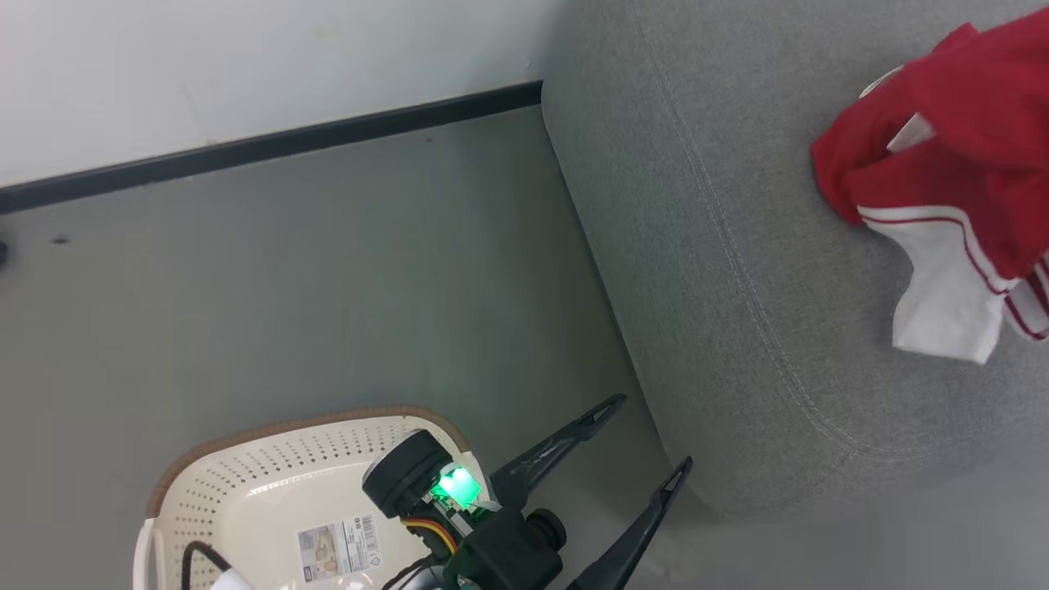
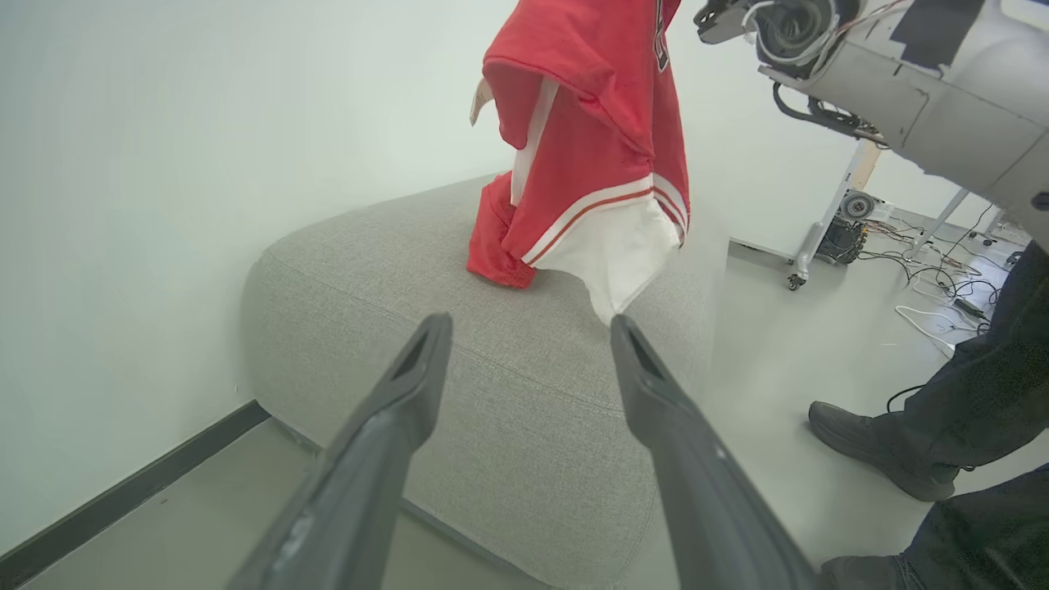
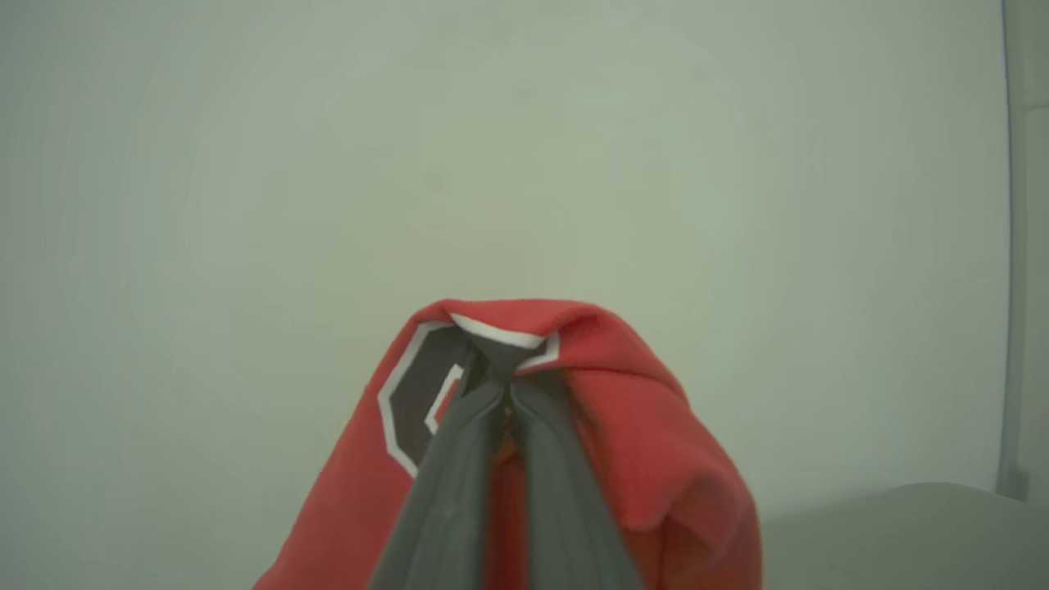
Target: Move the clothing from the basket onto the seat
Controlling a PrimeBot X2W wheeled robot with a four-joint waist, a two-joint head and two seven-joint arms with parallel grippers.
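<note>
A red garment (image 1: 942, 164) with a white striped panel hangs over the grey seat (image 1: 737, 270), its lower folds touching the cushion (image 2: 500, 254). My right gripper (image 3: 501, 381) is shut on the clothing (image 3: 656, 426) at a fold bearing black-and-white lettering. My left gripper (image 1: 647, 438) stands open over the floor between the basket (image 1: 270, 483) and the seat's rounded corner, with nothing between its fingers (image 2: 410, 385). The cream basket sits at the lower left, and the part of its inside that I see holds a paper label and no clothing.
A white wall with a black skirting (image 1: 270, 143) runs behind the grey floor. In the left wrist view a person's dark shoe (image 2: 869, 447) and trouser leg stand on the floor right of the seat, with cables (image 2: 934, 270) and a wheeled stand beyond.
</note>
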